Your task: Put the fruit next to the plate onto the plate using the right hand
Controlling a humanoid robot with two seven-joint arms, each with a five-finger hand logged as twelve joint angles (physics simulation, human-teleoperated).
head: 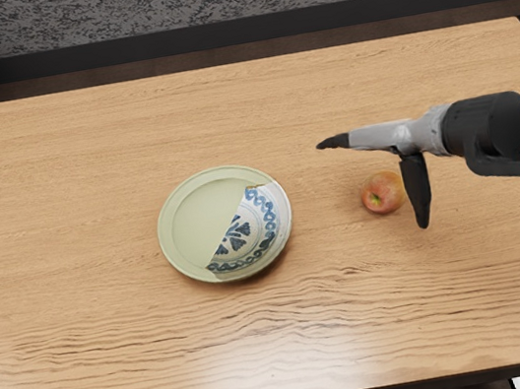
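Fingers [336,142] of the right hand [408,138] were spread wide and held nothing: some pointed left, and one hung down. On the wooden counter [85,164], a pale green plate [195,220] with a blue pattern lay near the middle. To its right, apart from its rim, sat the reddish apple [383,193], just beside the hanging finger; whether they touched could not be told.

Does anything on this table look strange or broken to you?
The plate looks odd: a blue-and-white pattern covers only its lower right part, ending in a jagged edge against plain green, like a mismatched patch. The apple looks whole.
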